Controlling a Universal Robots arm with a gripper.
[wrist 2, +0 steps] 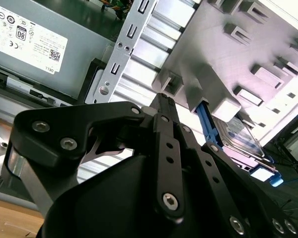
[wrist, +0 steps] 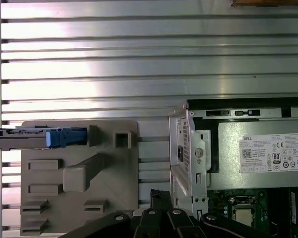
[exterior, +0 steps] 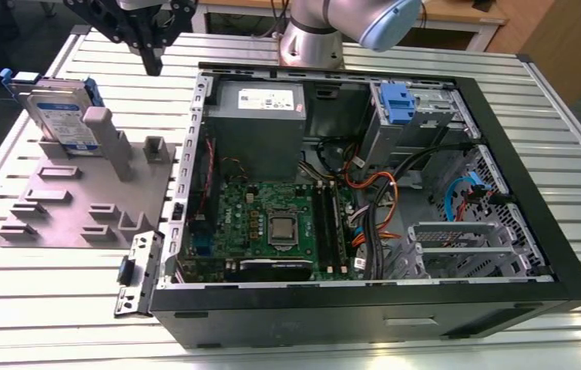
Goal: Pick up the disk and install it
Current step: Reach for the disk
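Note:
The disk stands on edge in a slot of the grey fixture plate at the exterior view's left; it is silver with a white-and-blue label and blue rails. My gripper hangs above the table behind the fixture, to the disk's right and apart from it, fingers shut with nothing between them. In the first wrist view the disk appears edge-on at the fixture's end, away from the gripper. The second wrist view shows the gripper and, past it, the disk standing in the fixture.
An open black computer case lies on the slatted metal table, with a grey power-supply box, a motherboard and a drive cage with a blue latch. A loose metal bracket lies by the case's near left corner.

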